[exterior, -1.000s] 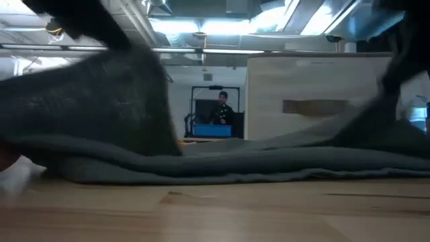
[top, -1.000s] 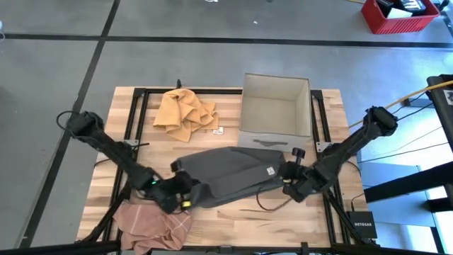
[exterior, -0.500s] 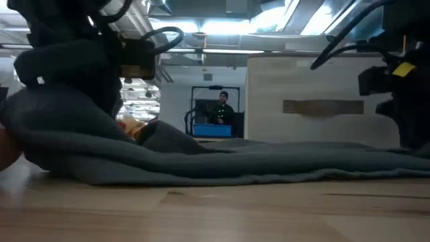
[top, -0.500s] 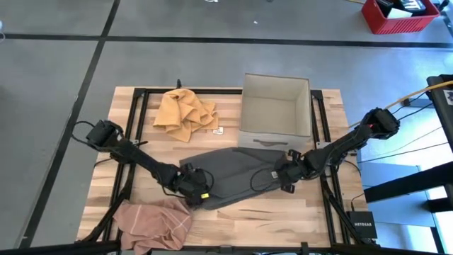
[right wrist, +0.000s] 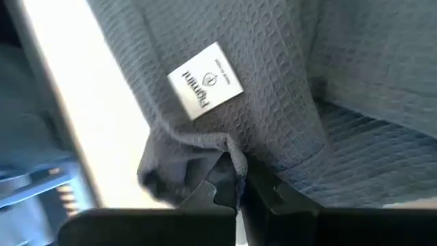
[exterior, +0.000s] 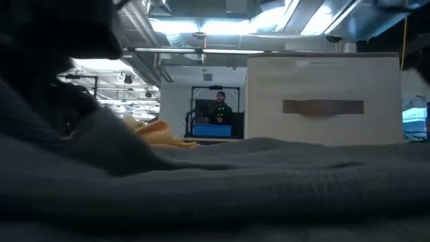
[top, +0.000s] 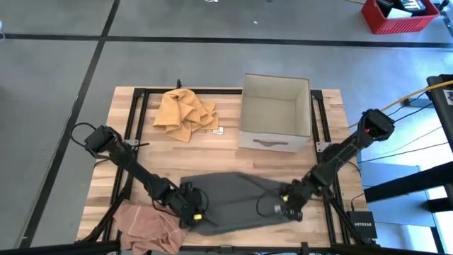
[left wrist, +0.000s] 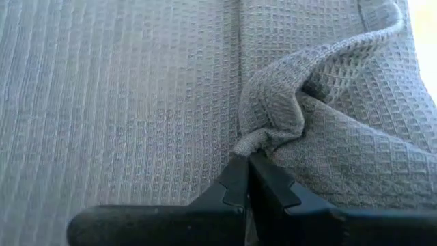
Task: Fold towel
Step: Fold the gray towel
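While both claws pinch the grey towel point(top: 237, 202), left claw point(top: 195, 214), right claw point(top: 287, 204), cardboard box point(top: 274, 112) holding nothing.

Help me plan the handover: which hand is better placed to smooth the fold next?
Neither clearly: the left hand and right hand each pinch a near corner of the grey towel.

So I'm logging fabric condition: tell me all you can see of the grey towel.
The grey towel is waffle-weave cloth with a white label. It lies spread, partly doubled, on the table's front half. The left gripper and the right gripper each pinch a bunched corner. Its left end meets the pink cloth.
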Controlling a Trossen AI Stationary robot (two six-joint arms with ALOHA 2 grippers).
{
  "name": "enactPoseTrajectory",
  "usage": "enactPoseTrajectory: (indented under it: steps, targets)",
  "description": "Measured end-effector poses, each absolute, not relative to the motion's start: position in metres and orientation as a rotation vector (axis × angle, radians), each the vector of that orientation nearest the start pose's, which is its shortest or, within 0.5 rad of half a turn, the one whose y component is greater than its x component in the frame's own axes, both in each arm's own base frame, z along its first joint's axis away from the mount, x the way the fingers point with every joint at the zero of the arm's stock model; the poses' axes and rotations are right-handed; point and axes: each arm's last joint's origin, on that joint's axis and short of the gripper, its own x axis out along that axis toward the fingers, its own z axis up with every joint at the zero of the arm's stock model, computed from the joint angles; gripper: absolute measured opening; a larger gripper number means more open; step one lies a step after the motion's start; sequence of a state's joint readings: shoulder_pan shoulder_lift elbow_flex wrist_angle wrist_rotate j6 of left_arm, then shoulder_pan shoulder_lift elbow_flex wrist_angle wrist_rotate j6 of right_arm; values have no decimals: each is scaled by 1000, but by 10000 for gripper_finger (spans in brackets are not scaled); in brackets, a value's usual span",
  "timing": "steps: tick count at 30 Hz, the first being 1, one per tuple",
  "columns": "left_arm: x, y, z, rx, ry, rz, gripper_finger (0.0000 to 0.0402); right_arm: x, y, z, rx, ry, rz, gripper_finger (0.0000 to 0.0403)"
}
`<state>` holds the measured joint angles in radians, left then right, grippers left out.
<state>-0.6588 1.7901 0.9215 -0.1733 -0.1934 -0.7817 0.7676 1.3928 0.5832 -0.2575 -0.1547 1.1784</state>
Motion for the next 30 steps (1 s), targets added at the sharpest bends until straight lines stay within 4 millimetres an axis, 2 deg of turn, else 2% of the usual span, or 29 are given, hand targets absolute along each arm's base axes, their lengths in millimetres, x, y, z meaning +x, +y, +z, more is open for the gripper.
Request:
enactPoseTrajectory:
  steps: [4,7,11,16,18,22,25,30]
  targets:
    - [259,-209,133,-285,1051,-67,1,160,186,147,669,1369,161,5]
    - [265,-218,151,-276,1009,-125,1,164,197,165,648,1345,169,5]
    - [272,-221,197,-193,926,-135,1,172,206,209,533,1288,160,5]
    - [265,-207,268,-24,803,31,1,182,207,283,302,1081,94,5]
    - [257,-199,294,40,740,103,1,183,201,312,186,963,19,5]
    - [240,-179,329,145,629,223,1,181,184,357,-37,701,-182,5]
    - [226,-162,346,210,582,291,1,177,170,373,-162,580,-306,5]
    - [205,-137,373,298,444,465,1,168,140,388,-261,470,-484,5]
